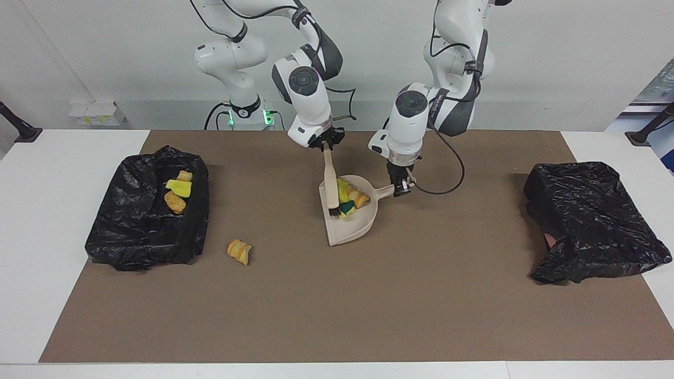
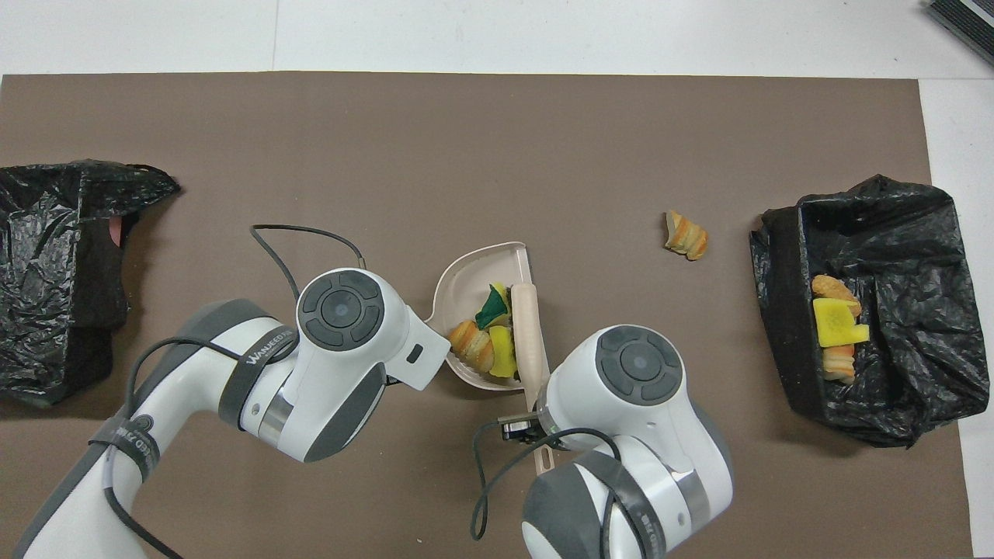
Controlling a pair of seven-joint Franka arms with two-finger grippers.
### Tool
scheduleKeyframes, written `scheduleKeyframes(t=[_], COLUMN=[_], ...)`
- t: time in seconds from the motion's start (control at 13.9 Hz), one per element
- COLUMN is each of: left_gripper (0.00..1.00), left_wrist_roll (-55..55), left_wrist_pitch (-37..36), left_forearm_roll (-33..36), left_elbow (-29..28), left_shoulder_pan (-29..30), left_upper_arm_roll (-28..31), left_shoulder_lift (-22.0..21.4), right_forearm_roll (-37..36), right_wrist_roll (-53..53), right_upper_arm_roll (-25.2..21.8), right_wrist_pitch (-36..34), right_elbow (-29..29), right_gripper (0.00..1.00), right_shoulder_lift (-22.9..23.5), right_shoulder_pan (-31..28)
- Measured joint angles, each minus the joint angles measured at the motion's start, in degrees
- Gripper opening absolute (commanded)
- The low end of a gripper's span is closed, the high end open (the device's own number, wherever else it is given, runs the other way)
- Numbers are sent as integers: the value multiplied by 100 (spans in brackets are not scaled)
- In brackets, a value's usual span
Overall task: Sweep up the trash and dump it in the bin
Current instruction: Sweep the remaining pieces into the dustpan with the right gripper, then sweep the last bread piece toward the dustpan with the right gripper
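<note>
Viewed from across the table, the scene begins at the right arm's end with a black-bagged bin [image 1: 147, 210] already holding three bits of trash [image 1: 178, 188]. Nearer the table's middle, one stray pastry-like lump [image 1: 239, 250] lies alone on the brown mat [image 1: 337, 316], farther from the robots than the dustpan. At centre, the right gripper [image 1: 324, 146] is clamped on the top of a beige hand brush [image 1: 330, 184], whose dark bristles sit inside the beige dustpan [image 1: 350, 229], pressed against a cluster of sponge chunks and a pastry lump [image 1: 352, 199] gathered in the pan. Just beside it, the left gripper [image 1: 401, 185] is closed on the dustpan handle; the fingertips themselves are hard to make out, but the pan appears firmly held. At the left arm's end sits a second black-bagged bin [image 1: 595, 221]. The risk from here: if the pan tips mouth-down as it is carried, the loose pieces could slide out; the stray lump could also be left behind.
</note>
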Motion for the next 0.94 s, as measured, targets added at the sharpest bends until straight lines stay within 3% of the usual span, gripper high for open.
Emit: scheduleKeyframes(t=[0.94], left_gripper=[0], left_wrist_roll=[-232], left_wrist_pitch=[134], left_forearm_roll=[-105], left_elbow=[-32], left_shoulder_pan=[118], left_upper_arm_roll=[23], left_shoulder_lift=[0], right_forearm_roll=[-3023], right_wrist_roll=[-522], right_upper_arm_roll=[-71], right_wrist_pitch=[-917], right_elbow=[1641], right_gripper=[0], right_shoulder_lift=[1149], right_shoulder_pan=[-1851])
